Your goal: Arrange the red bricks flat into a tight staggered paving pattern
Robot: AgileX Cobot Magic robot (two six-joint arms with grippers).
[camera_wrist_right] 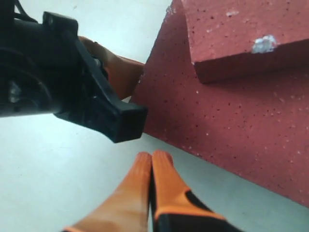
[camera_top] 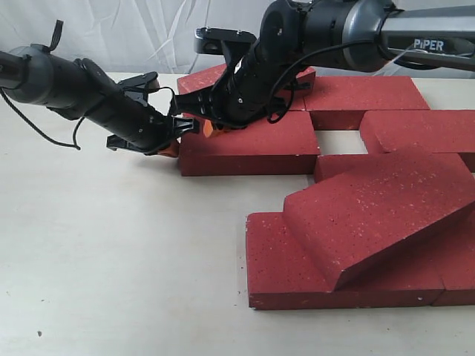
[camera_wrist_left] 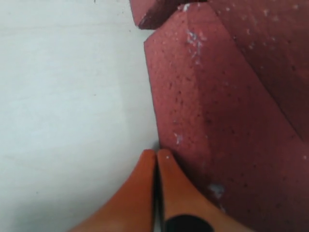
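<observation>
We see the left gripper (camera_top: 174,144) and right gripper (camera_top: 211,129) beside the red bricks (camera_top: 252,144) on the table (camera_top: 111,259).
Both jaws are pressed together, empty; the left tips seem to touch a flat brick's end.

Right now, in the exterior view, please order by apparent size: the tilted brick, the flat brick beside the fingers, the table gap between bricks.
1. tilted brick (nearness to the camera enlarges it)
2. flat brick beside the fingers
3. table gap
</observation>
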